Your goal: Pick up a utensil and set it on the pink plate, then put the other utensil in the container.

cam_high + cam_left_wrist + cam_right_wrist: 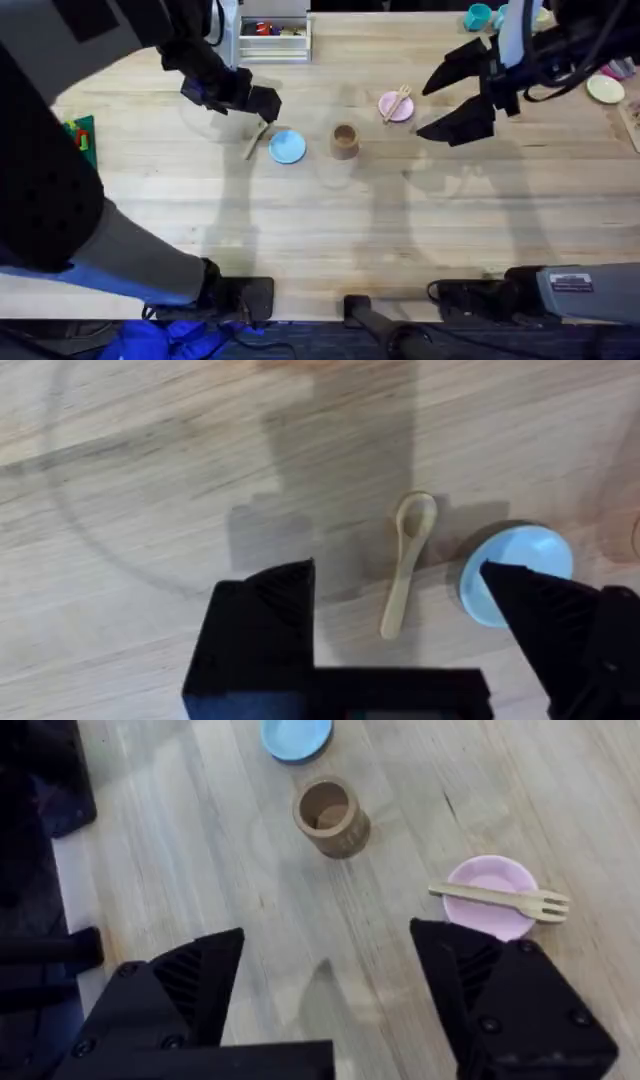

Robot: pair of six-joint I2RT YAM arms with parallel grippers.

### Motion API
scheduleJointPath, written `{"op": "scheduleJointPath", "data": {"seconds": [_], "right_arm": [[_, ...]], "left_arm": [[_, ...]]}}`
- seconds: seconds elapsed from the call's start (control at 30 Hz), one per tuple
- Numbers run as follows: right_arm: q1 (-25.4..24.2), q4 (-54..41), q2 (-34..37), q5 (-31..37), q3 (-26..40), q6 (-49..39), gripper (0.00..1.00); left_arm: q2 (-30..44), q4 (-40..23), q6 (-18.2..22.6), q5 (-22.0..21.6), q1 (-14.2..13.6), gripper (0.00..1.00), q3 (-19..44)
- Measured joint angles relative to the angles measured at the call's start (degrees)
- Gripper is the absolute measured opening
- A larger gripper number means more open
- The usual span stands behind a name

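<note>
The wooden fork (397,101) (500,898) lies across the small pink plate (392,109) (487,910). On the table beside the light blue plate (288,146) (515,568) lies the wooden spoon (256,139) (408,560). Between the two plates stands the brown cylindrical cup (344,140) (329,816), upright, with nothing in it. My left gripper (262,107) (400,585) hangs open right over the spoon, one finger on each side of it. Off to the right of the pink plate, my right gripper (440,102) (327,942) is open and holds nothing.
A white tray (273,40) with small items sits at the back centre. A teal cup (478,16) and a pale yellow plate (606,89) are at the back right. A green object (80,132) lies at the left edge.
</note>
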Motion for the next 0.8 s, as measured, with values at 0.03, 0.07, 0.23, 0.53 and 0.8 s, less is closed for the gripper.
{"op": "scheduleJointPath", "data": {"seconds": [0.03, 0.07, 0.23, 0.53, 0.8], "right_arm": [[0.0, 0.0, 0.0, 0.0, 0.0, 0.0, 0.997], [0.0, 0.0, 0.0, 0.0, 0.0, 0.0, 0.997], [0.0, 0.0, 0.0, 0.0, 0.0, 0.0, 0.997], [0.0, 0.0, 0.0, 0.0, 0.0, 0.0, 0.997], [0.0, 0.0, 0.0, 0.0, 0.0, 0.0, 0.996]], "left_arm": [[0.3, 0.1, 0.0, 0.0, 0.0, 0.993, 0.0], [0.6, 0.2, 0.0, 0.0, 0.0, 0.993, 0.0], [1.8, 0.3, 0.0, 0.0, 0.0, 0.993, 0.0], [2.6, 0.5, 0.0, -0.1, 0.0, 0.993, 0.0], [3.1, 0.5, 0.0, -1.1, 0.0, 0.993, -0.1]]}}
